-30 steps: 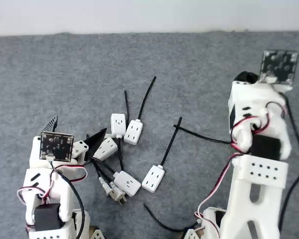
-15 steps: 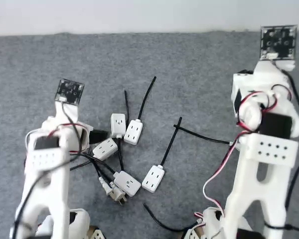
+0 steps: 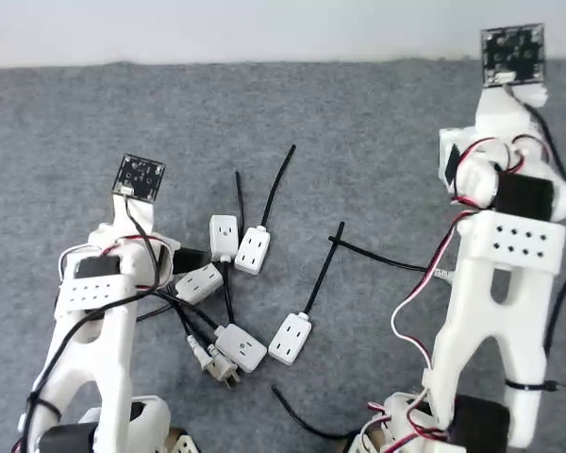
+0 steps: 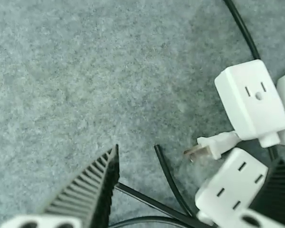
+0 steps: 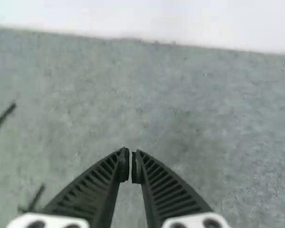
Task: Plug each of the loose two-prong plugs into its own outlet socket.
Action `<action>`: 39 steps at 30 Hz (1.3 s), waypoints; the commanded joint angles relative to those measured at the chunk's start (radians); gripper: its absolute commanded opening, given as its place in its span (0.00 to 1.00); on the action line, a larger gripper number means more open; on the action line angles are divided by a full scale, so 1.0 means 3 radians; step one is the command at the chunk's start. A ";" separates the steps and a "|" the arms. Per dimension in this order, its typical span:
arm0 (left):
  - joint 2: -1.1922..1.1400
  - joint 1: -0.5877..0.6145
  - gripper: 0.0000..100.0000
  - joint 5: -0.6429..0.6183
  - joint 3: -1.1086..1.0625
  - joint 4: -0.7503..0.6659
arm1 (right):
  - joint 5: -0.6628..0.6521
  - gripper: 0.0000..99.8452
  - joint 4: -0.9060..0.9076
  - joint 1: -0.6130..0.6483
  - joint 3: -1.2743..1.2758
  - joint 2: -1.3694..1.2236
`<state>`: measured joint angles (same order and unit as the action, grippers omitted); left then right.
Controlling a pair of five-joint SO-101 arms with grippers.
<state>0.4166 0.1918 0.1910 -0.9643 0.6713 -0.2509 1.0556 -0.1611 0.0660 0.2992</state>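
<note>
Left wrist view: left gripper (image 4: 196, 156) is spread wide, with one ribbed finger (image 4: 97, 183) on each side of the frame. A loose white two-prong plug (image 4: 217, 143) lies on the grey tabletop (image 4: 85, 71) in the gap between them, nearer one finger than the other and touching neither. Its prongs point away from the outlet socket (image 4: 251, 99) just beside it. A second outlet socket (image 4: 232, 186) lies close against the plug's other side. A black cord (image 4: 170, 180) crosses under the gap.

Right wrist view: right gripper (image 5: 130, 165) is pressed together with nothing between its fingers, and it hangs over bare grey surface near the white wall (image 5: 180, 19).

High view: another two-prong plug (image 3: 223, 370) lies just beside the nearest socket (image 3: 240, 346), well apart from both grippers.

Change: against 0.5 s ago the left arm sits slightly closer to the socket cluster. One second ago its gripper was higher, over nearly the same spot. The right arm has stretched further toward the wall. Plugs, sockets and cords have not shifted.

Room: the tabletop's far edge meets the wall. Open grey surface lies left of the cluster, behind it, and between the cluster and the right arm, where one thin cord (image 3: 377, 257) crosses.
</note>
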 commanded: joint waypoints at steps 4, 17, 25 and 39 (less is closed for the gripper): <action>0.0235 -0.0036 0.44 0.0010 -0.0043 -0.0153 | -0.1350 0.16 0.0913 0.0366 -0.0251 -0.0187; 0.0220 -0.0041 0.44 0.0010 -0.0043 -0.0159 | -0.2762 0.15 0.2089 0.0299 -0.0251 -0.0877; 0.0220 -0.0041 0.44 0.0010 -0.0079 -0.0205 | -0.4061 0.15 0.2110 -0.0110 -0.0353 -0.1158; 0.0220 -0.0041 0.44 0.0031 -0.0115 -0.0276 | -0.5043 0.15 0.2115 -0.0657 -0.0450 -0.1895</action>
<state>0.4488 0.1857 0.1910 -0.9966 0.6160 -1.7177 1.6740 -0.3422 -0.0184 -0.2501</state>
